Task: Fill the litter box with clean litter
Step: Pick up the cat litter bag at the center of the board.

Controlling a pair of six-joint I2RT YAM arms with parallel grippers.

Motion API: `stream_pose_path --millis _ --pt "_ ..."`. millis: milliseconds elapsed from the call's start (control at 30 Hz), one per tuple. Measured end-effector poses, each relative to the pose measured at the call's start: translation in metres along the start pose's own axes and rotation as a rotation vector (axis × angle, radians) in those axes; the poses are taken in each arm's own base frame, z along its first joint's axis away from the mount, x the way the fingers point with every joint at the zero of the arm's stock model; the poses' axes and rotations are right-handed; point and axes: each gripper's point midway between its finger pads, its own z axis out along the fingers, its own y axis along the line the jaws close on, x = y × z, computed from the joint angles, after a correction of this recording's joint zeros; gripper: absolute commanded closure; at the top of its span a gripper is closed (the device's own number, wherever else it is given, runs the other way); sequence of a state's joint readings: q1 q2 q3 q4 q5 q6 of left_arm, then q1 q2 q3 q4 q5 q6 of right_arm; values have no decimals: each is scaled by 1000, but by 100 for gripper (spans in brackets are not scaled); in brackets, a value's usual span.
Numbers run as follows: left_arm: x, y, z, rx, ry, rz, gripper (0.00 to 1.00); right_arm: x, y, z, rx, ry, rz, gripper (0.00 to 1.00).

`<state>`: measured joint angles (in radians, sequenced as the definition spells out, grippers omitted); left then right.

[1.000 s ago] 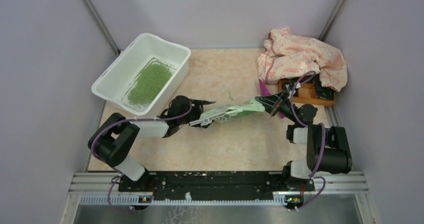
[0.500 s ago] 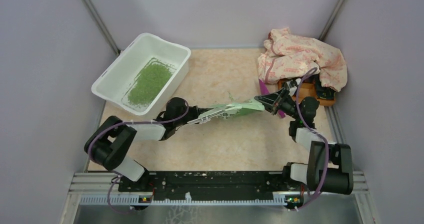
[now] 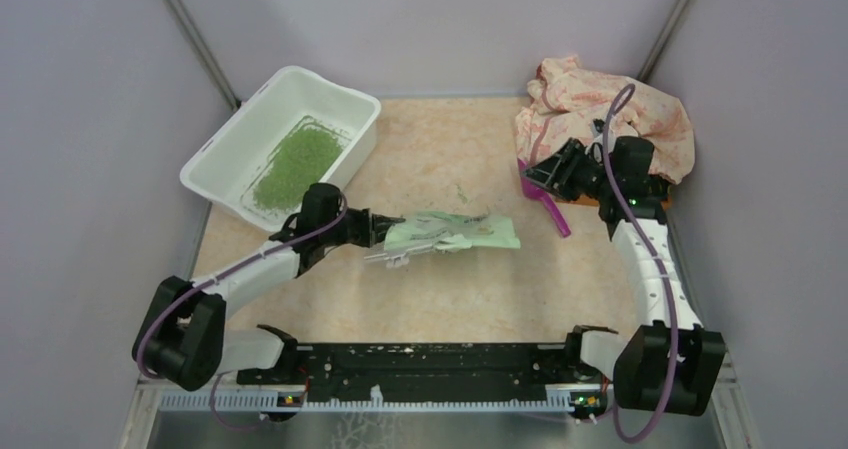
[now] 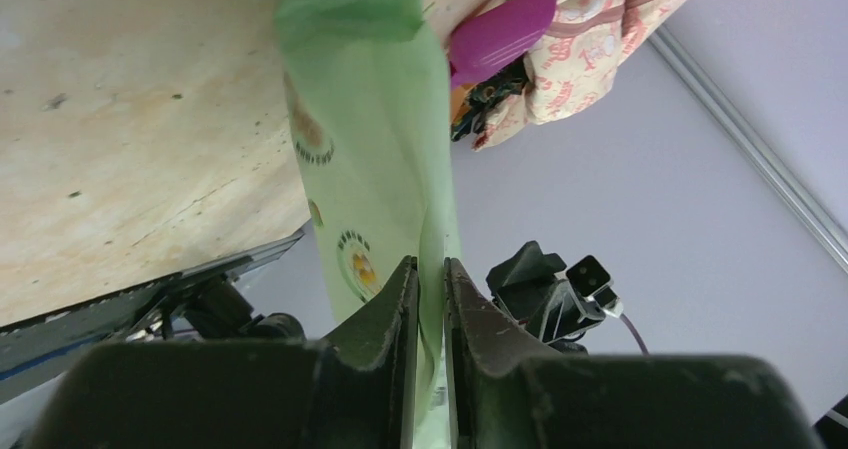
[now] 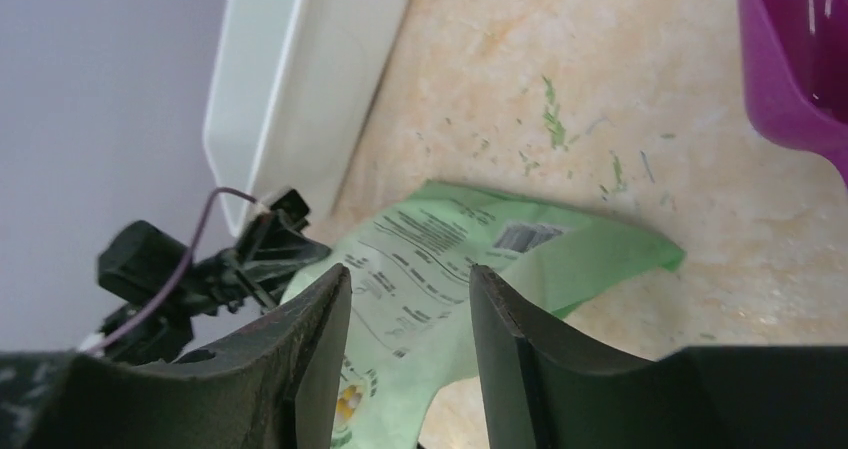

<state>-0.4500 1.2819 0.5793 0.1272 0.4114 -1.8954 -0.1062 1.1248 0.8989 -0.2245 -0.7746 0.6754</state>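
Left tool [image 4: 428, 269] clenched on green bag [image 3: 455, 232] above desk [image 3: 450, 299]; right tool [image 5: 410, 274] released, empty, far right. Litter box [image 3: 255, 119] holds clean litter [image 3: 290, 164].

left pincer [image 4: 430, 281] clamped tight, right pincer [image 5: 410, 287] spread.

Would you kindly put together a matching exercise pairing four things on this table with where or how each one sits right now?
Things:
1. litter box
2. green bag
3. purple scoop
4. patterned cloth

Places or states:
A. pinched at one end in the shut left tool
B. heaped in the far right corner
C. holds a patch of green granules
D. lying on the table next to the open right tool

Pairs: 1-C, 2-A, 3-D, 4-B
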Motion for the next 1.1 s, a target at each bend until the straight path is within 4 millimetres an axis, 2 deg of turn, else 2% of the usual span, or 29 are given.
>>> stream_pose_path --millis 167,233,300,433,533,633,733,900,1100 --pt "-4 10 -6 -39 -3 3 81 23 -24 -1 126 71 -64 51" --pt "-4 10 -6 -41 -3 2 81 28 -20 -2 155 98 -113 51" --pt "-4 11 -5 -47 3 3 81 27 -4 -1 145 111 -190 51" --pt "-1 7 0 -67 17 9 81 24 42 -3 77 91 -413 51" --pt "0 2 2 -69 19 12 81 43 82 -16 -3 80 -623 50" --pt "1 -4 4 -76 19 17 80 70 120 -34 -118 91 -847 50" --pt "3 -11 8 -79 22 30 80 95 139 -51 -212 110 -1021 49" --pt "4 -16 8 -85 26 39 80 125 145 -62 -285 166 -1236 49" --pt "3 -16 5 -104 30 36 80 151 119 -45 -254 288 -1406 48"
